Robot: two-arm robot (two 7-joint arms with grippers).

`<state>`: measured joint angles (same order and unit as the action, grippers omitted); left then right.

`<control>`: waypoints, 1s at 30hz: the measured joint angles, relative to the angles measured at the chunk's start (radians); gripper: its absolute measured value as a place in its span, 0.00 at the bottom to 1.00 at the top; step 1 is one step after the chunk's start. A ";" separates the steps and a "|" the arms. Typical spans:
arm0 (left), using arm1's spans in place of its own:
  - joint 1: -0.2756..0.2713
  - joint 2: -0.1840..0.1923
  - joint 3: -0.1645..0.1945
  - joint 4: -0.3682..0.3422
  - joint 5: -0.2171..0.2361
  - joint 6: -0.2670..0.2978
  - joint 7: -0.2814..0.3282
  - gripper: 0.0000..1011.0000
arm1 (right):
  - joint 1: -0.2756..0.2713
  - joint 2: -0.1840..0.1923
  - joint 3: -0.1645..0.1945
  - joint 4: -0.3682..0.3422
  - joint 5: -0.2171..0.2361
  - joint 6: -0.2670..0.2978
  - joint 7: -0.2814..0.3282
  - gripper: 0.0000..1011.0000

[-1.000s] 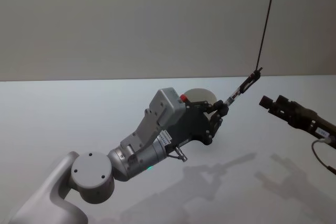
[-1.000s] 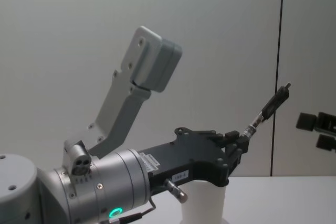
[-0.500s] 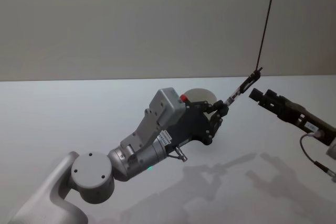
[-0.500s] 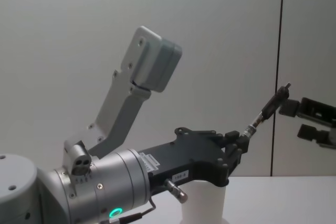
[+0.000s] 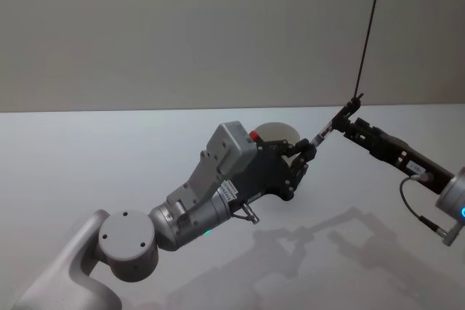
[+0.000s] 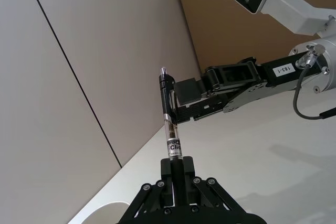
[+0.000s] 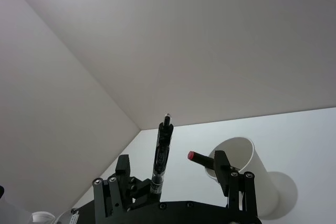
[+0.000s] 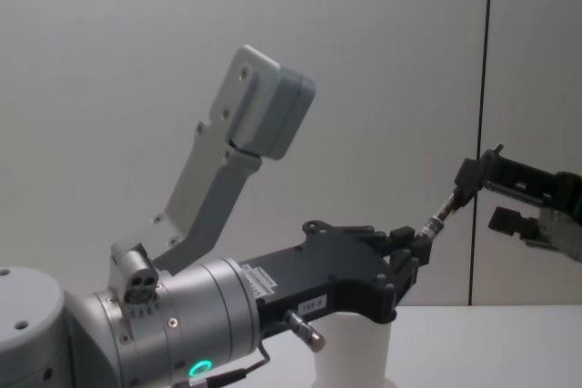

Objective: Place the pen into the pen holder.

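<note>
The pen (image 5: pixel 336 122) slants up and to the right in the air, black cap end on top. My left gripper (image 5: pixel 305 152) is shut on its lower end, also seen in the left wrist view (image 6: pixel 177 164). My right gripper (image 5: pixel 350 125) is open, with a finger on either side of the pen's (image 6: pixel 170 124) upper part. Seen from the chest, the right gripper (image 8: pixel 484 195) is level with the pen's (image 8: pixel 444 208) top. The white pen holder (image 5: pixel 280 130) stands upright on the table, just behind and below the left gripper. The pen holder (image 7: pixel 239 174) is open at the top.
The white table (image 5: pixel 87 157) stretches out around the pen holder. A grey wall with a thin dark vertical seam (image 5: pixel 369 27) rises behind. The left arm's grey camera housing (image 8: pixel 264 115) sticks up above its wrist.
My right gripper has moved in from the right until its open fingers flank the pen's upper end. The left gripper and the pen have stayed still.
</note>
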<state>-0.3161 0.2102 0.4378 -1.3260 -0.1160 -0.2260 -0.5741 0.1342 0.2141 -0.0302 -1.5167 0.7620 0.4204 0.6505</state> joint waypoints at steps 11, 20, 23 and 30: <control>0.000 0.000 0.000 0.000 0.000 0.000 0.000 0.13 | 0.016 -0.013 -0.024 0.010 0.018 -0.005 -0.038 0.99; 0.000 0.000 0.000 0.000 0.000 0.000 0.000 0.13 | 0.018 -0.018 -0.033 0.011 0.044 -0.017 -0.057 0.99; 0.000 0.000 0.000 0.000 0.000 0.000 0.000 0.13 | 0.018 -0.019 -0.036 0.011 0.055 -0.021 -0.063 0.99; 0.000 0.000 0.000 0.000 0.000 0.000 0.000 0.13 | 0.017 -0.019 -0.040 0.011 0.074 -0.033 -0.068 0.99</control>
<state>-0.3161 0.2102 0.4378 -1.3259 -0.1160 -0.2259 -0.5741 0.1507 0.1956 -0.0706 -1.5055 0.8364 0.3879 0.5827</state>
